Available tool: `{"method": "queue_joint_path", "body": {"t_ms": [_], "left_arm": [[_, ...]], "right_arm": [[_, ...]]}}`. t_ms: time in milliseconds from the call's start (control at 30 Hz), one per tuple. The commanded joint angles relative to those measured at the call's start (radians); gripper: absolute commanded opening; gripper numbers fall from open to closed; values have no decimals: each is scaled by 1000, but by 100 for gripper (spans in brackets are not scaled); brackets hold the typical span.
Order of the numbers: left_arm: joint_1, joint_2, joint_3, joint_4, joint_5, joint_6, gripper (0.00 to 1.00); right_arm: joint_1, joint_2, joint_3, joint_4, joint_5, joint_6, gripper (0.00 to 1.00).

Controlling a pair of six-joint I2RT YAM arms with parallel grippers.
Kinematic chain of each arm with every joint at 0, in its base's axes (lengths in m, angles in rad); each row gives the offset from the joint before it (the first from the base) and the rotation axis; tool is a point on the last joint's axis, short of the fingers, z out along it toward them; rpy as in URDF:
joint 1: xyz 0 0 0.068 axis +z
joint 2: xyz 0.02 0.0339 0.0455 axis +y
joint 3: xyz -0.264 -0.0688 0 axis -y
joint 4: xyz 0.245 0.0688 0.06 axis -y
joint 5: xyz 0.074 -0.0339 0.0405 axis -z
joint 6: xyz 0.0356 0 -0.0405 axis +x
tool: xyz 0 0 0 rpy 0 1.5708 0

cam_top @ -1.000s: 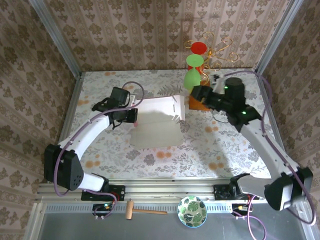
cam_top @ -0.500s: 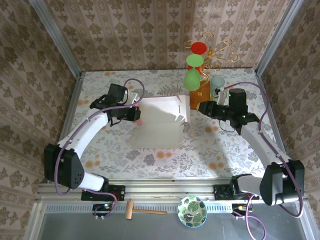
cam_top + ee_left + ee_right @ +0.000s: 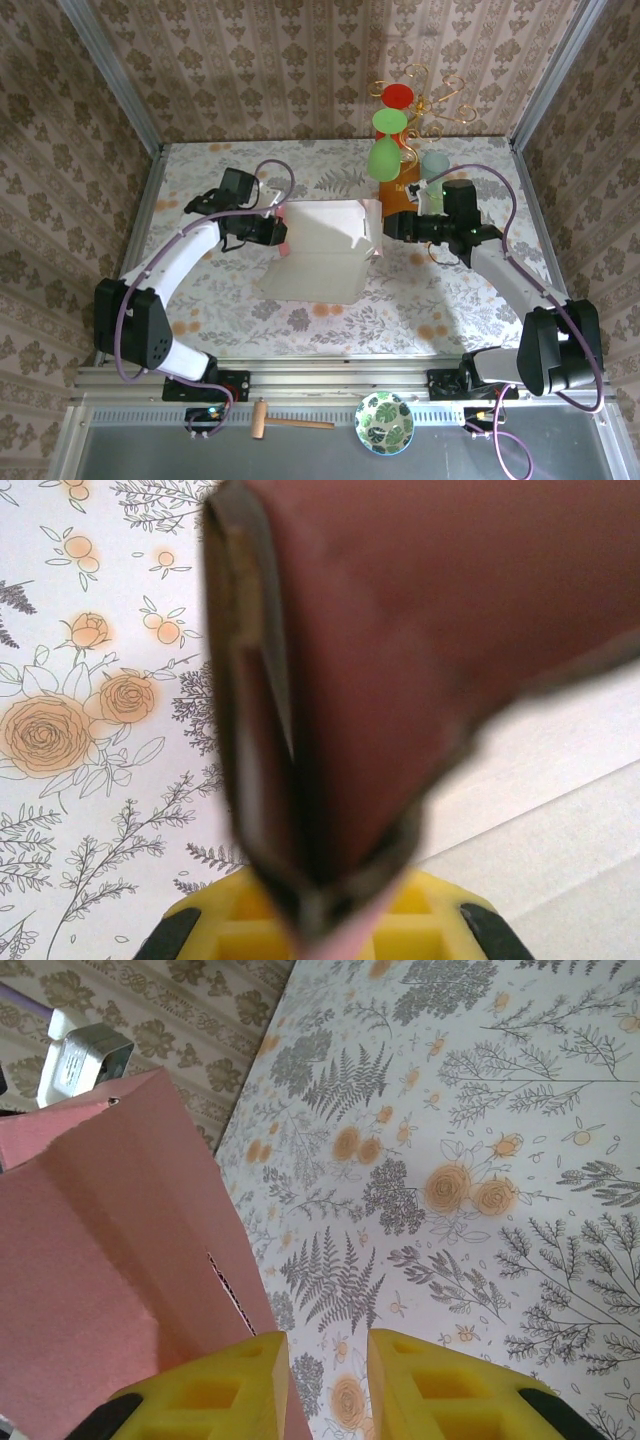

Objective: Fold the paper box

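The paper box point(image 3: 318, 255) lies mid-table with its pale inner side up and its pink side walls partly raised. My left gripper point(image 3: 278, 232) is shut on the box's left flap. In the left wrist view that flap point(image 3: 420, 630) looms dark pink and blurred, pinched between the yellow pads of the left gripper point(image 3: 320, 920). My right gripper point(image 3: 386, 227) sits at the box's right wall. In the right wrist view the right gripper point(image 3: 328, 1380) is open, showing only tablecloth in its narrow gap. Its left finger point(image 3: 215, 1390) lies against the pink wall point(image 3: 110, 1230) from outside.
An orange-brown wooden block point(image 3: 400, 190) carrying a wire stand with green and red discs point(image 3: 385, 150) stands just behind the right gripper, beside a pale cup point(image 3: 435, 163). A leaf-patterned bowl point(image 3: 385, 422) and a wooden mallet point(image 3: 285, 422) lie below the table's front rail.
The right gripper came forward and down from the wooden block to the box's right wall, its jaws narrowing. The left gripper shifted slightly right, still holding the flap.
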Motion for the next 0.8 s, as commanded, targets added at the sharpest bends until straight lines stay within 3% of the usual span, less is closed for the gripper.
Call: {"method": "queue_joint_path", "body": {"t_ms": [0,767], "left_arm": [[1,11,42,-20,33,15,0],[-27,36,66,-7,21,2,0]], "right_arm": [[4,-32,37,-29,-45,-36,27],[80,-53,102,-85,-9,-20,30]]}}
